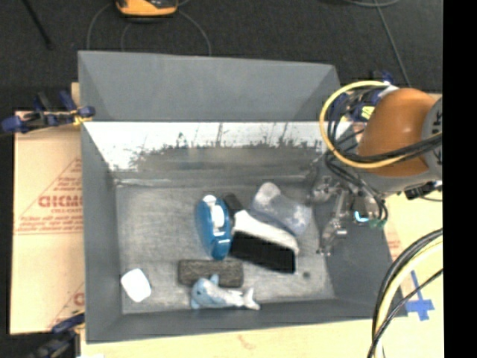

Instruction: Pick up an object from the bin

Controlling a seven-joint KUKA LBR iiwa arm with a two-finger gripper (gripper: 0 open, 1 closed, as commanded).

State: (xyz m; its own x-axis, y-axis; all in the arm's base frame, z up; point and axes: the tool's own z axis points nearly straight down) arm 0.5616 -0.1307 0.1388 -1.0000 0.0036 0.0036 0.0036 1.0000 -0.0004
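My gripper (329, 239) hangs at the right side of the bin, over the sloping right wall. Its fingers point down, just right of the objects. Nearest to it lies a clear crumpled plastic piece (281, 208), to its left. Below that rests a black and white block-shaped brush (263, 245), tilted, with its right end closest to the gripper. A blue bottle with a white cap (212, 225) lies further left, against the brush.
A dark grey oblong block (211, 272) lies near the front of the bin. A light blue and white toy (220, 297) sits below it. A small white cap-like thing (136, 284) rests at the front left. The arm's orange cover and cables sit at the right.
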